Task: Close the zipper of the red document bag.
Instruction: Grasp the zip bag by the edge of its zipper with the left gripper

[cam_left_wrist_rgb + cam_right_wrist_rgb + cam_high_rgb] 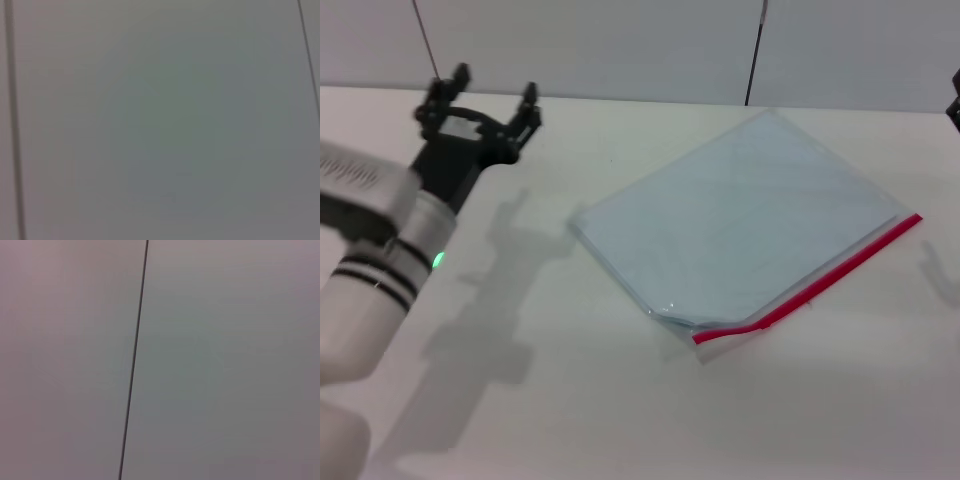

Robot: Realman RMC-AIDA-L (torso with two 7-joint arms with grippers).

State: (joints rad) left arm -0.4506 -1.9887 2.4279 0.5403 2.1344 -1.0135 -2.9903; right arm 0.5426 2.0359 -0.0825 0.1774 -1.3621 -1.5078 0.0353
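Observation:
The red document bag (745,215) lies flat on the white table, a translucent pale blue pouch turned at an angle, right of centre in the head view. Its zipper (820,283) is a thin red strip along the near right edge; the near end gapes slightly. My left gripper (492,92) hovers at the far left of the table, well away from the bag, open with nothing between its fingers. Of my right gripper only a dark sliver (954,108) shows at the right edge. Both wrist views show only blank wall panels.
A white table (620,400) spreads under everything, with a grey panelled wall (620,45) behind its far edge. My left arm's shadow falls on the table left of the bag.

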